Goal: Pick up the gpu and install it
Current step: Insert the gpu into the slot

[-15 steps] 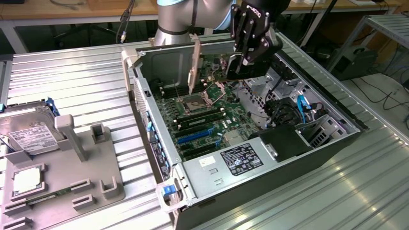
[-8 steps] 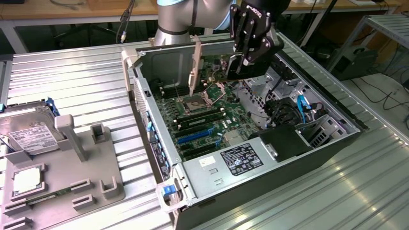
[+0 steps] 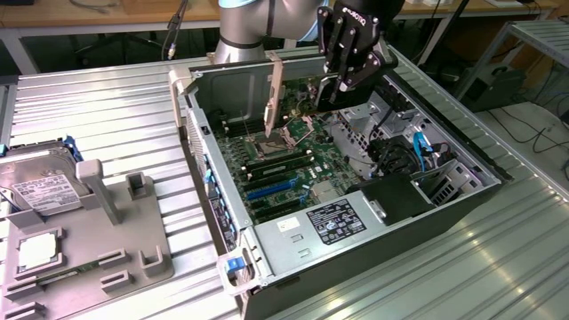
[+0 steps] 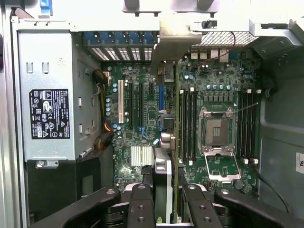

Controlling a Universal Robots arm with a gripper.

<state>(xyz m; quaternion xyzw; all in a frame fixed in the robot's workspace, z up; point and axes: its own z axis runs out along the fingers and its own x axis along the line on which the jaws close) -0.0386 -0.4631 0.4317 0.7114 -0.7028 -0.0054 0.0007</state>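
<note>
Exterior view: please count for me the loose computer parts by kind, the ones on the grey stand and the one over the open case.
hard drive: 1, on the grey stand
CPU chip: 1, on the same stand
memory stick: 1, on the same stand
gpu: 1, held on edge by the gripper
Total: 4

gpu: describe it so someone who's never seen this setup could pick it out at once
Start at the open computer case on the metal table. Above its motherboard hangs the gripper, shut on the gpu: a thin card held on edge, the only board there with a silver end bracket.
</note>
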